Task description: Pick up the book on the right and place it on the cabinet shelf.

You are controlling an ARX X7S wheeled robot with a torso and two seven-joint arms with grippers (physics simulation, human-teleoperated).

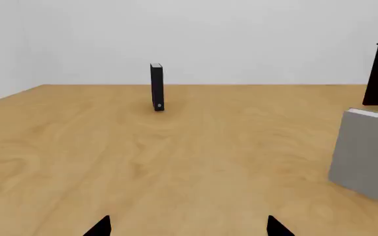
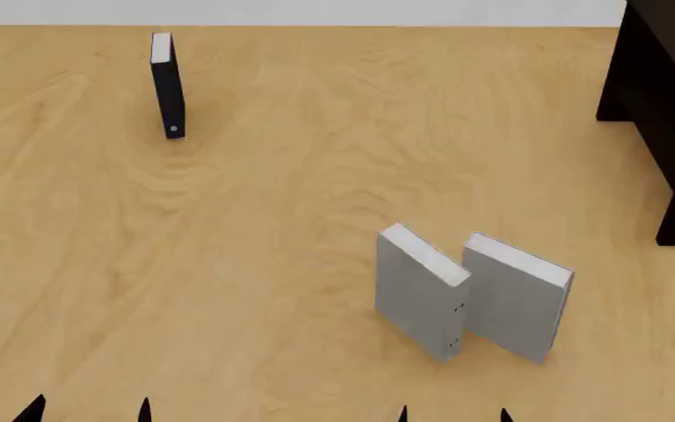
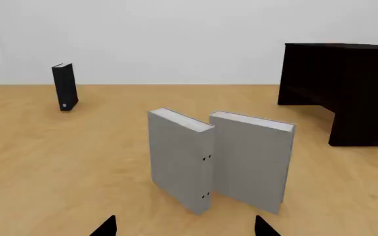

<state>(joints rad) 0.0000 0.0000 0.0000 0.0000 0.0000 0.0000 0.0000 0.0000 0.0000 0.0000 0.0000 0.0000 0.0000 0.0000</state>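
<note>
Book on the right (image 2: 513, 299), a thick light-grey hardcover with white page edges, stands upright at the lower right of centre in the head view, just beside its twin grey book (image 2: 420, 294), and whether the two touch cannot be told. The dark cabinet shelf (image 2: 666, 97) fills the upper right corner, and a thin black book (image 2: 168, 83) stands alone at upper left on the wooden bench (image 2: 267, 220). Only dark fingertips show along the bottom edge: the left gripper (image 2: 89, 410) at lower left and the right gripper (image 2: 453, 413) below the grey pair, both spread and holding nothing.

Left wrist view: the left gripper (image 1: 189, 227) has its tips wide apart at the bottom edge; the black book (image 1: 156, 87) sits at upper centre, and a grey cover (image 1: 366, 152) enters at the right edge.

Right wrist view: the right gripper (image 3: 185, 227) is spread at the bottom edge, facing both grey books; the target book (image 3: 251, 160) is right of centre, the cabinet shelf (image 3: 346, 88) at upper right. A good grasp likely means shifting the right gripper towards the target, straddling its thickness from above or its free side, and avoiding the neighbour.
</note>
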